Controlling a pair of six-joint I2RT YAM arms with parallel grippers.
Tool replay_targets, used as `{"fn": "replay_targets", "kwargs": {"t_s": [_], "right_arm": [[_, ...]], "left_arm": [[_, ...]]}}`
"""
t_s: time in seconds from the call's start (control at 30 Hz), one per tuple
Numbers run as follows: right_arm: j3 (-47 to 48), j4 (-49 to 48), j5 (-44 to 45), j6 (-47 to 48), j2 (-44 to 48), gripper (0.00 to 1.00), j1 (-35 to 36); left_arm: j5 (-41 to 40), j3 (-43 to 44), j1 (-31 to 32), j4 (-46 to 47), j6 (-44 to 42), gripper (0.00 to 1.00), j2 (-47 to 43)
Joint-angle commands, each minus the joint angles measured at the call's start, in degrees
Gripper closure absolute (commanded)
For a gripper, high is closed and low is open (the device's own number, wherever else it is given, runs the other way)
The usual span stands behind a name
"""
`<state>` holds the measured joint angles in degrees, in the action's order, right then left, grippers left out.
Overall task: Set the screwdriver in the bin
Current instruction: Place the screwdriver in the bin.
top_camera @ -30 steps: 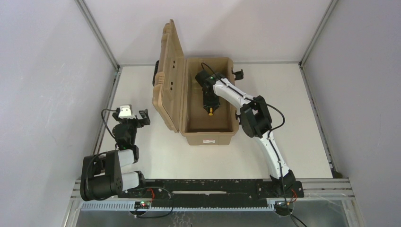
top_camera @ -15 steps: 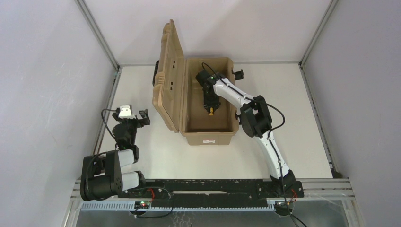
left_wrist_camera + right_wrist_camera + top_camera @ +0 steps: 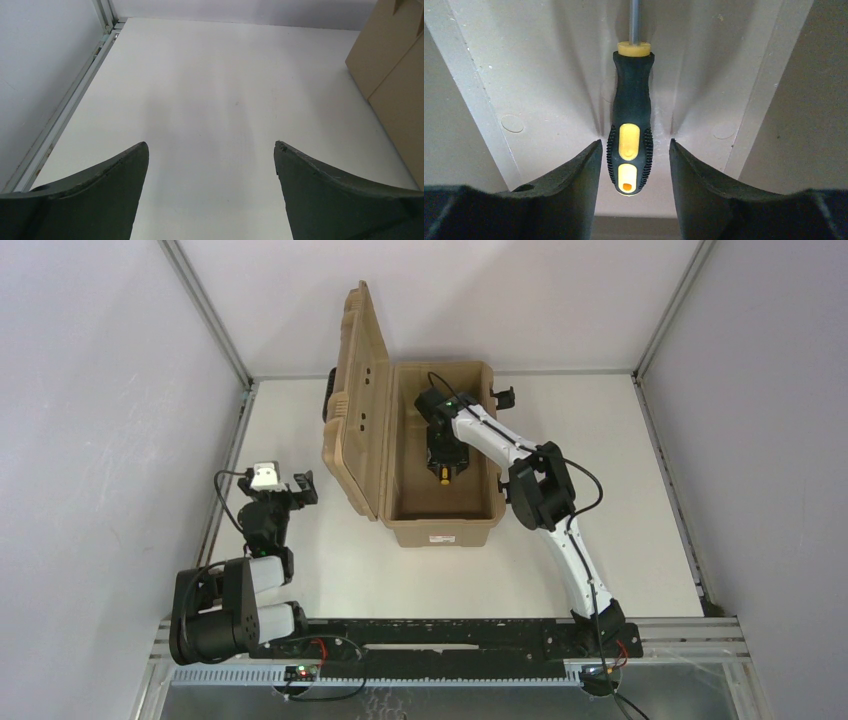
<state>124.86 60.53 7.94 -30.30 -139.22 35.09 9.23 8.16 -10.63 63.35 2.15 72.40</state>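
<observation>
Screwdriver (image 3: 630, 130) loose between the right gripper (image 3: 634, 146) fingers, down in the bin (image 3: 440, 532)

Handle lies on the bin floor with a sliver of gap to each parted finger, shaft pointing away from the gripper. Left gripper (image 3: 211, 150) hangs wide open over the white table (image 3: 210, 75); grey walls (image 3: 100, 390) all round.

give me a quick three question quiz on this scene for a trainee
1. True or false: the bin has its lid shut.
2. Where is the screwdriver? A on the table; B inside the bin; C in the left arm's grip.
3. Which arm's fingers flank the screwdriver without touching it?
Key: 1 false, the lid stands open. 2 B. 3 the right arm's.
</observation>
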Motion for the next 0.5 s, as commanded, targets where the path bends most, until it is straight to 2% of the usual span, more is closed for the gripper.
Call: {"fn": "replay_targets", "kwargs": {"t_s": [0.0, 0.1, 0.27, 0.47], "right_arm": [[0.4, -0.5, -0.1, -0.2, 0.4, 0.39, -0.5], [0.9, -0.3, 0.0, 0.0, 0.6, 0.34, -0.5], [2.2, 0.1, 0.6, 0.4, 1.3, 0.22, -0.6], [3.9, 0.9, 1.1, 0.9, 2.4, 0.01, -0.6]], "left_arm": [[0.0, -1.1, 0.2, 5.8, 0.5, 0.00, 0.1], [0.0, -1.1, 0.2, 5.8, 0.5, 0.00, 0.1], [0.0, -1.1, 0.2, 5.8, 0.5, 0.00, 0.1], [0.0, -1.0, 0.2, 5.7, 0.5, 0.00, 0.1]]}}
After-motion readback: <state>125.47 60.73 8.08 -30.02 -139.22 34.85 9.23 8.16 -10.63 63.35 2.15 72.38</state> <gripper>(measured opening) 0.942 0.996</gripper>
